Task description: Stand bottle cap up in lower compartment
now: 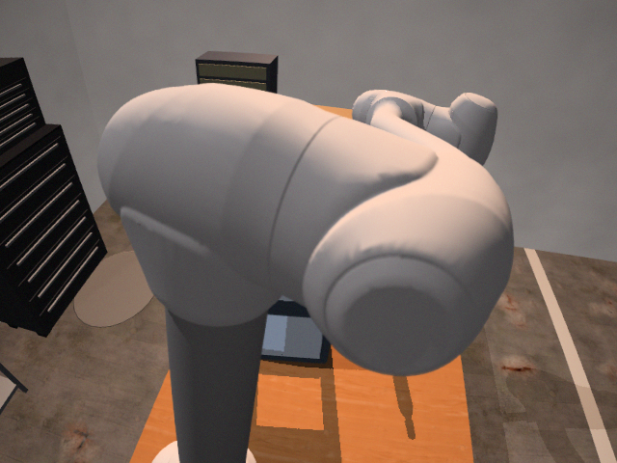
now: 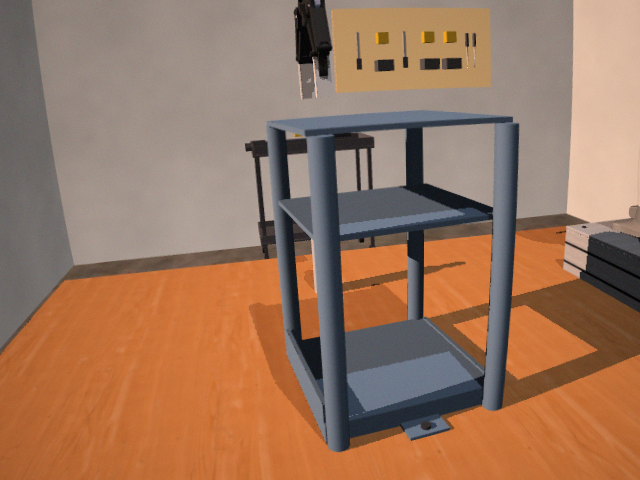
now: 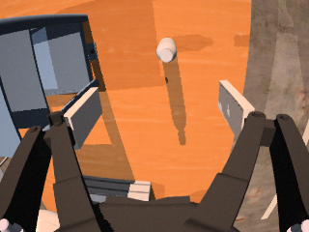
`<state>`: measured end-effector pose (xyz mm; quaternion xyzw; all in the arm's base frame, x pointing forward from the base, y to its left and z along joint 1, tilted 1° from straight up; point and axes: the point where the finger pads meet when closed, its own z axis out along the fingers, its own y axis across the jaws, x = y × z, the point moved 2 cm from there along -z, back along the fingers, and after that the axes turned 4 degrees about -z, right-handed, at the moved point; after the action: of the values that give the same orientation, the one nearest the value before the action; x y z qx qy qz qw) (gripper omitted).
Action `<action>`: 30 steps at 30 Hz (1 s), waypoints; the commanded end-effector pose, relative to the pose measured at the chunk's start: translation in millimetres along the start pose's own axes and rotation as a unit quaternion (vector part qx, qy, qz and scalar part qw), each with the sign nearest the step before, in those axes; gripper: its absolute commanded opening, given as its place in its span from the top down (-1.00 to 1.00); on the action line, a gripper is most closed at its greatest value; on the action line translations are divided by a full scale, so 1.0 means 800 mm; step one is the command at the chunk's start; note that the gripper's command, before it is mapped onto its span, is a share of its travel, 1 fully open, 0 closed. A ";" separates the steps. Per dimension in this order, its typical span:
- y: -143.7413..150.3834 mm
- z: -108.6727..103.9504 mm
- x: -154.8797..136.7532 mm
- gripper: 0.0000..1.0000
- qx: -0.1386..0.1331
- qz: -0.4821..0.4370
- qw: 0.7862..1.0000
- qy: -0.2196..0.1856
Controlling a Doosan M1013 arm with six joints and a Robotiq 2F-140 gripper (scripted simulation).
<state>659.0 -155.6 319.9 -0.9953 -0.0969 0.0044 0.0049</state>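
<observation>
In the wrist view the bottle stands upright on the orange table, seen from above with its pale cap toward me. It casts a long shadow. My gripper is open and empty. It hangs high above the table, with the bottle a little beyond the fingertips. The blue shelving unit stands to the bottle's left in the wrist view, and its lower compartment holds nothing. In the top view the arm hides the bottle.
The table's right edge and grey floor lie close to the bottle. A tool board hangs on the far wall. Black drawer cabinets stand at the left, and stacked grey boxes at the table's right.
</observation>
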 end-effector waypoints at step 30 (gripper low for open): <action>-0.040 0.125 -0.006 0.25 0.377 0.414 0.782 -0.276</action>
<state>645.0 -122.7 220.2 -0.8489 0.3053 0.2841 0.3248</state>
